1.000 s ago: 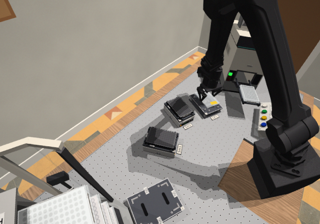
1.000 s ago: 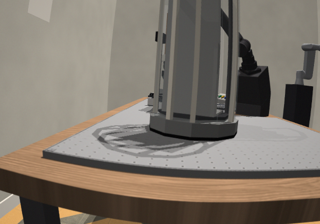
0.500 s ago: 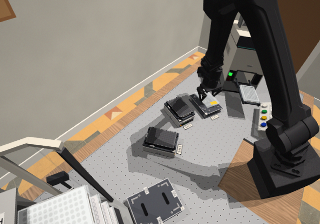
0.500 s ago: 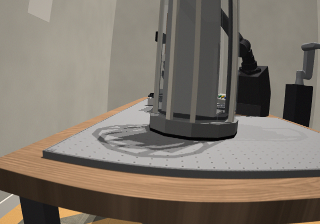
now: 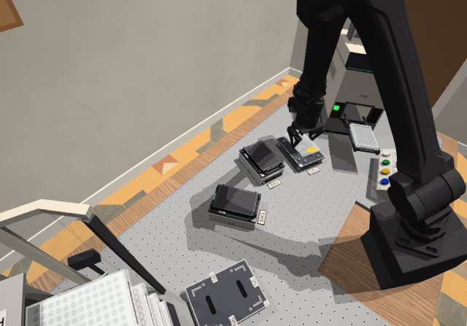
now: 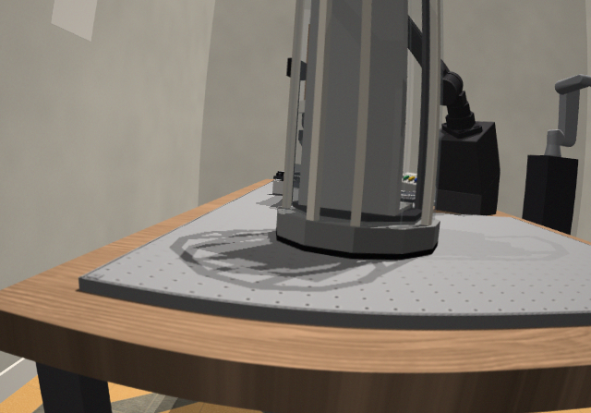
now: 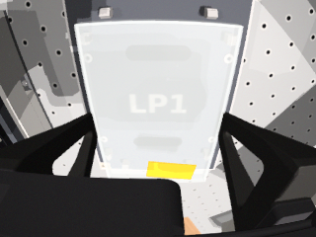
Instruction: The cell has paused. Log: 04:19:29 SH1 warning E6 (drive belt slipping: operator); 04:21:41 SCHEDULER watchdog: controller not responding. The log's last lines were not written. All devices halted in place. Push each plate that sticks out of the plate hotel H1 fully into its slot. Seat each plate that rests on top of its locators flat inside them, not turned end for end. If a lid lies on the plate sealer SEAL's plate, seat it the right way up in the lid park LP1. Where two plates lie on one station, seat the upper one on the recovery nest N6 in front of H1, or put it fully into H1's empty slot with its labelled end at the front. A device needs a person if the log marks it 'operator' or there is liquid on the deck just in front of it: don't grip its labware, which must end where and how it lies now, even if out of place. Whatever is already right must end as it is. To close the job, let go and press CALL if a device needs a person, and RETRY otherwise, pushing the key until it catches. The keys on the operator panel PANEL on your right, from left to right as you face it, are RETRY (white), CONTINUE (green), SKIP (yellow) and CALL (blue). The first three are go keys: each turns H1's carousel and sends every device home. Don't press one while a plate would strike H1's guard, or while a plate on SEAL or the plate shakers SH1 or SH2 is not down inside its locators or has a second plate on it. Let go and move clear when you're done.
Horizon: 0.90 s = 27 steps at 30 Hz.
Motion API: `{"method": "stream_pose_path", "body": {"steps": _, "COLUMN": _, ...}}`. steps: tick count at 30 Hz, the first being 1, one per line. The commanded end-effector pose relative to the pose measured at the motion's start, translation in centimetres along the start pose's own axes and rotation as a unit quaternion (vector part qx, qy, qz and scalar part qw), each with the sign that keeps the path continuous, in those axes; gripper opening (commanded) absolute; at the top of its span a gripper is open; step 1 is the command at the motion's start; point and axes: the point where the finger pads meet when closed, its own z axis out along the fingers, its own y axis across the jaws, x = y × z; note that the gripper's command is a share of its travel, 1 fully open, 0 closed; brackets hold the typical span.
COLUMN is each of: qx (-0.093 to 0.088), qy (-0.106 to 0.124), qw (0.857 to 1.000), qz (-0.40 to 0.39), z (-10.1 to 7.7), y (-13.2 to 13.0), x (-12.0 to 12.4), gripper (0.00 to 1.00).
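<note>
My gripper (image 5: 298,138) is shut on the clear lid (image 5: 308,149), gripping it across its short sides near one end. In the wrist view the lid (image 7: 157,95) lies over the lid park LP1 (image 7: 158,7), whose label shows through it. A yellow tag (image 7: 172,170) marks the lid's near end. I cannot tell whether the lid touches the park. SEAL (image 5: 352,84) holds a white plate (image 5: 363,137) on its tray. SH2 (image 5: 263,157) carries dark labware that looks stacked or skewed. SH1 (image 5: 234,202) carries a dark plate.
The key panel (image 5: 384,171) lies right of LP1, beside the arm's base (image 5: 414,239). The recovery nest N6 (image 5: 226,292) is empty at the front. White plates (image 5: 86,303) show at H1's front, lower left. In the exterior view H1's tower (image 6: 357,113) blocks most of the deck.
</note>
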Motion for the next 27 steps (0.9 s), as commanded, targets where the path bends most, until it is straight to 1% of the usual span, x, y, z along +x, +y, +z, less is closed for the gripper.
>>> {"method": "stream_pose_path", "body": {"steps": 1, "qx": 0.004, "qy": -0.013, "qw": 1.000, "qz": 0.006, "z": -0.2, "y": -0.5, "x": -1.1, "gripper": 0.84}}
{"method": "stream_pose_path", "body": {"steps": 13, "qx": 0.003, "qy": -0.009, "qw": 1.000, "qz": 0.001, "z": 0.2, "y": 0.1, "x": -0.7, "gripper": 0.84}}
{"method": "stream_pose_path", "body": {"steps": 27, "qx": 0.002, "qy": -0.002, "qw": 1.000, "qz": 0.005, "z": 0.7, "y": 0.0, "x": 0.2, "gripper": 0.84}}
